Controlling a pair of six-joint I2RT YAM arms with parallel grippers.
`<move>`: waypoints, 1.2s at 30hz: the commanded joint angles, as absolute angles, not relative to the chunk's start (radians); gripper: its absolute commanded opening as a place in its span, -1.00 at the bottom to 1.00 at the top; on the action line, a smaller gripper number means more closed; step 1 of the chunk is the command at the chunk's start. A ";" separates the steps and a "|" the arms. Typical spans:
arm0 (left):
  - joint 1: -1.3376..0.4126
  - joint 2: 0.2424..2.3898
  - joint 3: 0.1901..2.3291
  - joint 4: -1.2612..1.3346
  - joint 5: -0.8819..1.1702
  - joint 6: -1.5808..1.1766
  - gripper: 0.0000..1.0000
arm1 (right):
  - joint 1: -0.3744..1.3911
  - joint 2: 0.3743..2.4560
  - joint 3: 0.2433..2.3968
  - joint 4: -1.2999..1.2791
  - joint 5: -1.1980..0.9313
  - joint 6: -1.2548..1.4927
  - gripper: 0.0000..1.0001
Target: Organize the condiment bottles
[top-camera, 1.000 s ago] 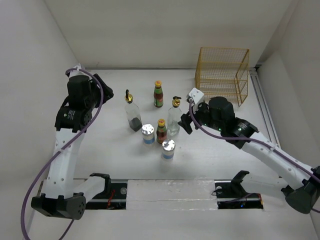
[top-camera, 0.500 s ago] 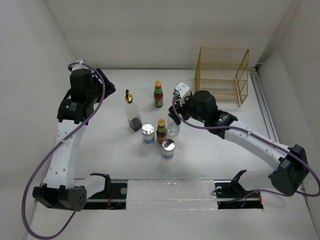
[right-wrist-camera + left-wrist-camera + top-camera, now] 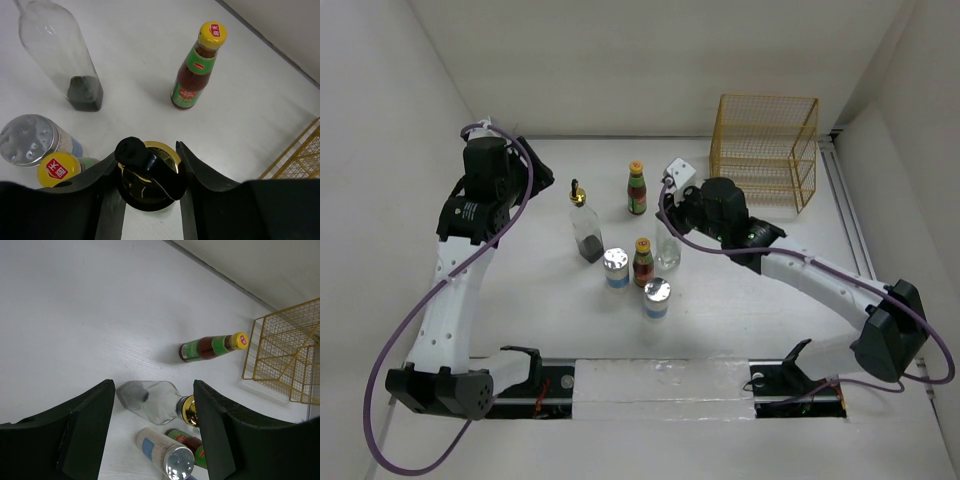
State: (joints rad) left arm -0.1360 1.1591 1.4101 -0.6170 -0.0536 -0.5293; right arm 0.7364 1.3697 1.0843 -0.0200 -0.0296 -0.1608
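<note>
Right tool [image 3: 147, 170] has its fingers pressed on either side of the gold top [image 3: 150, 186] of the clear bottle [image 3: 667, 250], which stands upright on the desk [image 3: 540, 320] at the right edge of the cluster. A sauce bottle [image 3: 643, 262] stands just beside it, a jar [image 3: 657, 297] is near, and the rack [image 3: 765, 150] is well apart behind. Left tool [image 3: 154, 390] hangs spread and empty off to the left of the second glass bottle [image 3: 150, 402]. The clear bottle looks nearly empty, so probably light, but it is tall, rigid, smooth glass and would break if dropped or knocked. Held only at the top, it may swing below the fingers, and the metal pourer is slick and could pull loose. A hold on the neck just under the gold collar would likely seat better. Any lift should go straight up to clear the close neighbours.
</note>
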 commanded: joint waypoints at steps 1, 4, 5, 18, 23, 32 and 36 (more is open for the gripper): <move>-0.138 1.154 1.433 -0.578 -0.040 -0.525 0.19 | 0.742 1.338 1.167 0.063 0.006 -0.167 -0.92; -0.138 1.154 1.424 -0.578 -0.031 -0.534 0.17 | 0.710 1.315 1.299 0.020 0.026 -0.167 -1.00; -0.138 1.154 1.424 -0.578 -0.031 -0.534 0.17 | 0.697 1.315 1.342 0.005 0.026 -0.167 -1.00; -0.138 1.164 1.394 -0.600 -0.041 -0.554 0.15 | 0.388 1.613 2.064 -0.199 -0.026 -0.167 -1.00; -0.138 1.155 1.385 -0.600 -0.051 -0.554 0.12 | 0.290 1.808 2.363 -0.247 -0.080 -0.158 -1.00; -0.138 1.146 1.376 -0.609 -0.098 -0.545 0.12 | 0.201 1.959 2.574 -0.212 -0.143 -0.158 -1.00; -0.138 1.146 1.356 -0.609 -0.098 -0.545 0.12 | 0.166 1.980 2.563 -0.171 -0.153 -0.140 -1.00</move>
